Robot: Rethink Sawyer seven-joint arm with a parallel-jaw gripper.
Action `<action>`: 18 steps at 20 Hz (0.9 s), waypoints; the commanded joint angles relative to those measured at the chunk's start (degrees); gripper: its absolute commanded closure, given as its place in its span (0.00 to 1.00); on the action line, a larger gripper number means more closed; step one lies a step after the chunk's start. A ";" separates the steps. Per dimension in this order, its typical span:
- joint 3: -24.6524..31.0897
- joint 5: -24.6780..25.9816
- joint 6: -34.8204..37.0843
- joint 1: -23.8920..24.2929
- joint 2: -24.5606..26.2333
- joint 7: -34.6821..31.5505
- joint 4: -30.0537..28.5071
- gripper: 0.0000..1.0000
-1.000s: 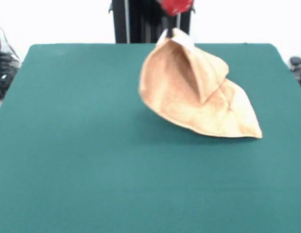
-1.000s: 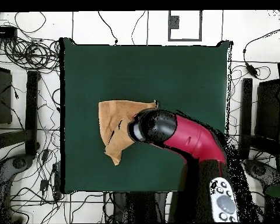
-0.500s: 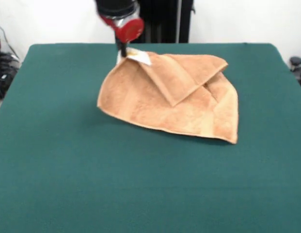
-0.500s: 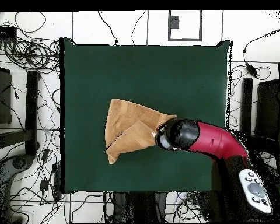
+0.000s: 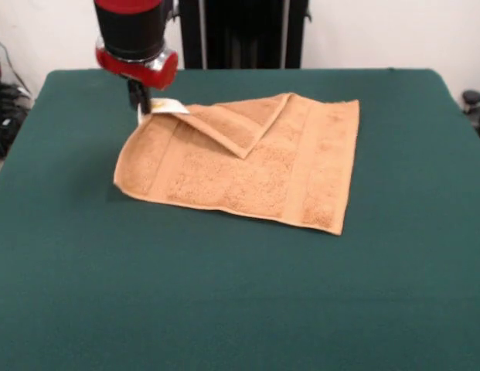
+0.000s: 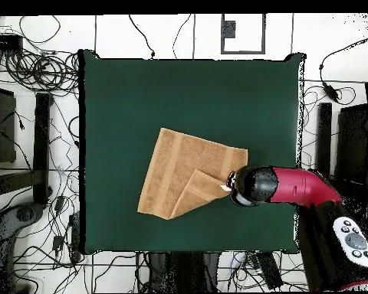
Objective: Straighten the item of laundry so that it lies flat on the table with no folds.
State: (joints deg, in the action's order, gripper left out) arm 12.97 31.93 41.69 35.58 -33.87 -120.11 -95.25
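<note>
The orange-tan towel (image 5: 247,166) lies mostly spread on the dark green table (image 5: 224,301), with one corner folded over as a triangle toward its middle. My gripper (image 5: 141,107) is shut on the towel's far-left corner by the white tag (image 5: 168,106), holding that corner just above the table. In the overhead view the towel (image 6: 183,180) sits mid-table and the gripper (image 6: 234,186) is at its right corner, under the red arm.
The black pedestal (image 5: 240,35) stands at the table's far edge. Cables and equipment (image 6: 34,153) surround the table in the overhead view. The arm (image 6: 294,187) reaches in from the right side.
My gripper has moved left in the front view, pulling the towel's corner with it. The towel has spread from a raised bunched shape to nearly flat with one folded corner.
</note>
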 commanded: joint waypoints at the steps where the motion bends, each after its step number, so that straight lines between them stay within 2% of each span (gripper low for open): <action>1: 9.25 7.64 -6.22 -2.79 -0.38 15.84 3.98 1.00; 9: 10.90 8.26 -2.76 -1.51 0.09 17.45 5.34 1.00; 10: 11.22 8.11 -2.58 -1.25 0.16 17.38 5.18 0.00; 14: 10.36 8.14 -1.75 -2.28 -0.10 15.97 4.94 0.00; 18: 7.95 6.88 -0.45 -4.68 -1.39 9.76 4.32 0.00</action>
State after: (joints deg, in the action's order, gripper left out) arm 17.08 37.44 40.23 34.48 -33.81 -117.14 -91.85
